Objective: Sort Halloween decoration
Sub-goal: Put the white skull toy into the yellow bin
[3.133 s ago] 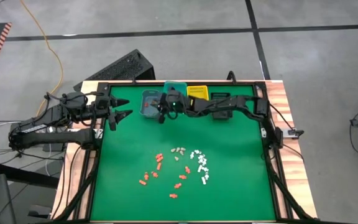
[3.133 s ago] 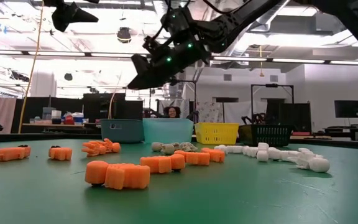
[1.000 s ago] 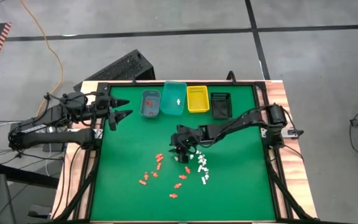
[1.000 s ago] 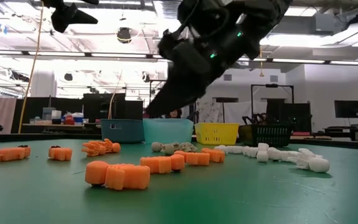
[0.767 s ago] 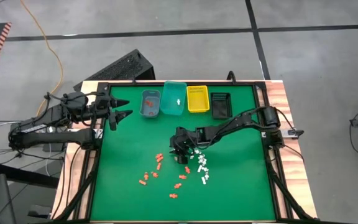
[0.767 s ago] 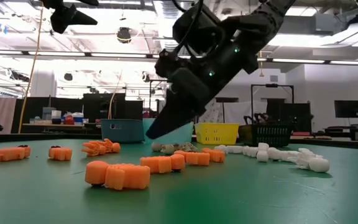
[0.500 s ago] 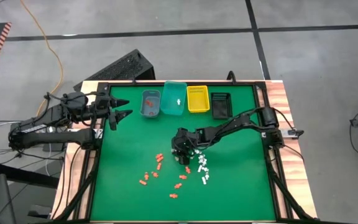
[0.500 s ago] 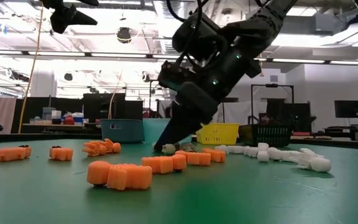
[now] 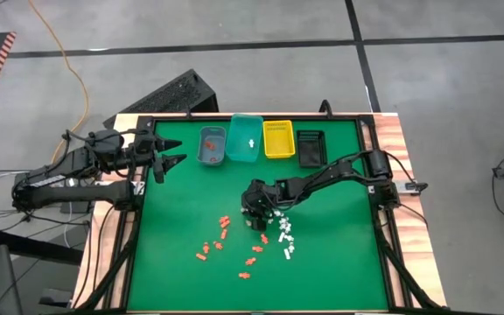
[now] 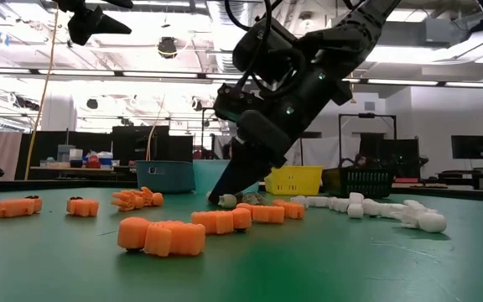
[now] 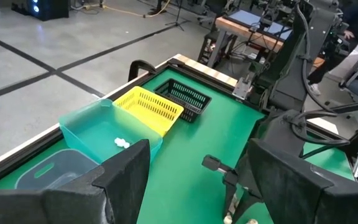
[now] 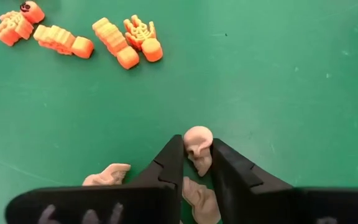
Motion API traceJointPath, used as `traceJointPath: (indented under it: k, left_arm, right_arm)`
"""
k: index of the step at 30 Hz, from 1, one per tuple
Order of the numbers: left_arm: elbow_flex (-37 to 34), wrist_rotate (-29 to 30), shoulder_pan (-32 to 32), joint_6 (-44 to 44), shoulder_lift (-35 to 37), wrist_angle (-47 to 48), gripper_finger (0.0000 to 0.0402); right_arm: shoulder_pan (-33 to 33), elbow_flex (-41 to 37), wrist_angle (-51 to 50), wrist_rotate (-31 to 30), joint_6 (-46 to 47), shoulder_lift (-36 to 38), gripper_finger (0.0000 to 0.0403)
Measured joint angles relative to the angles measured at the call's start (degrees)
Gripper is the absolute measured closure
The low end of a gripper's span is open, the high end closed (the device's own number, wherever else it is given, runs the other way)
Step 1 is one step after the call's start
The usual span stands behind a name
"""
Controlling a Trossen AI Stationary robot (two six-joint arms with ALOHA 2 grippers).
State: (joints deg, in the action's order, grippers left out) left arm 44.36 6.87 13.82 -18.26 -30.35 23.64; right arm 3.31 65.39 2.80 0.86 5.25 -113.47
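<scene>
We see the right gripper (image 12: 195,163) clamping a tan skull-shaped figurine (image 12: 197,148) on the green table (image 9: 191,201); the translucent teal bin (image 9: 246,138) holds one white piece (image 9: 251,143); the left gripper (image 9: 175,153) hangs open.

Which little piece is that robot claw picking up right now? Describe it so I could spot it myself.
Start at the green table and find the right gripper lowered near its middle. Between its fingers sits a tan skull-shaped piece. The pieces scattered farther off are orange; this one is pale tan, with similar tan pieces right beside it.
</scene>
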Motion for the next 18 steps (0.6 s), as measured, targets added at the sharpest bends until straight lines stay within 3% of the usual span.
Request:
traceJointPath:
  k: [8,18]
  left_arm:
    - [0.0,0.0,0.0,0.0,0.0,0.0,0.0141]
    - [0.0,0.0,0.0,0.0,0.0,0.0,0.0141]
  right_arm:
    - [-0.3,-0.3,-0.3,0.2,1.0,2.1,0.0340]
    - [-5.4,-0.2,-4.1,-0.7,0.3,11.5,0.0340]
